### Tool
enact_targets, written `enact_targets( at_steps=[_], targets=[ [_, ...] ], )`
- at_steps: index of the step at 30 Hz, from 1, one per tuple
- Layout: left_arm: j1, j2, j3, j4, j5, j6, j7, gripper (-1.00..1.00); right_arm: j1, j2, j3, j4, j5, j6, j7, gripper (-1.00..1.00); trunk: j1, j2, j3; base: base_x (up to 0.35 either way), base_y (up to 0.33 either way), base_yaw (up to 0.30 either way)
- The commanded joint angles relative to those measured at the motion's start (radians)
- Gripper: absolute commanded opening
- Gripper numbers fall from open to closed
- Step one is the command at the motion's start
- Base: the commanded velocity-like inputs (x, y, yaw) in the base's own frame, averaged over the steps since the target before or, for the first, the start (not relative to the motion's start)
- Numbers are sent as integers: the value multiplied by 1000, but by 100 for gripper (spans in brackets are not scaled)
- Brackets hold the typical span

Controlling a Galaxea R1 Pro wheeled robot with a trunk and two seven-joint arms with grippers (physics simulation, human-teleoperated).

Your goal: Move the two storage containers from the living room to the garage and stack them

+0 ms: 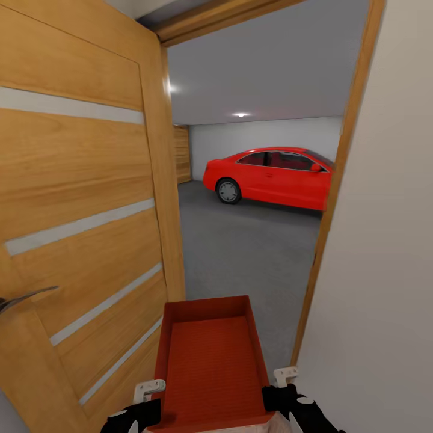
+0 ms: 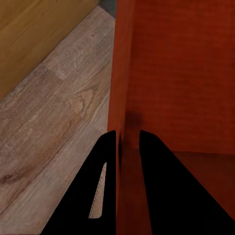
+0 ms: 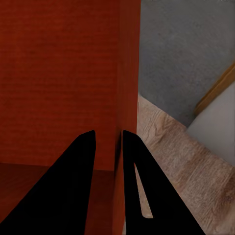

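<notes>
- The left claw (image 2: pixel 128 139) pinches one side wall of the orange-red bin (image 1: pixel 213 361).
- The right claw (image 3: pixel 108 139) pinches the other wall.
- A red car (image 1: pixel 270 176) sits past the open door (image 1: pixel 78 210).

Open wood door (image 1: pixel 78 198) with grey stripes and lever handle (image 1: pixel 24 297); wood frame (image 1: pixel 337 180); red car (image 1: pixel 270 175) parked beyond by far wall.

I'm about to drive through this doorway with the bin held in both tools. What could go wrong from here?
1. The opening is narrow: the open wooden door stands close on the left and the door frame on the right, so the storage container or an arm may clip either.
2. The left tool and right tool each pinch only a thin side wall; a bump could loosen the hold.
</notes>
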Motion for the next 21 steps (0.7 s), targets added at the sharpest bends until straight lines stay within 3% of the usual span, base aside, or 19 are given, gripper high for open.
enact_targets(
  at_steps=[1, 17, 21],
  targets=[
    [0, 20, 0, -3, -36, -61, 26, -100, -1, -1, -4, 0, -29, 6, 38, -100, 1, -1, -2, 219, 196, 0],
    [0, 20, 0, -3, -36, -61, 26, -100, -1, -1, -4, 0, -29, 6, 38, -100, 1, -1, -2, 19, 20, 0],
    [0, 20, 0, -3, -36, -61, 26, -100, -1, -1, -4, 0, -29, 6, 38, -100, 1, -1, -2, 62, 232, 0]
  ],
)
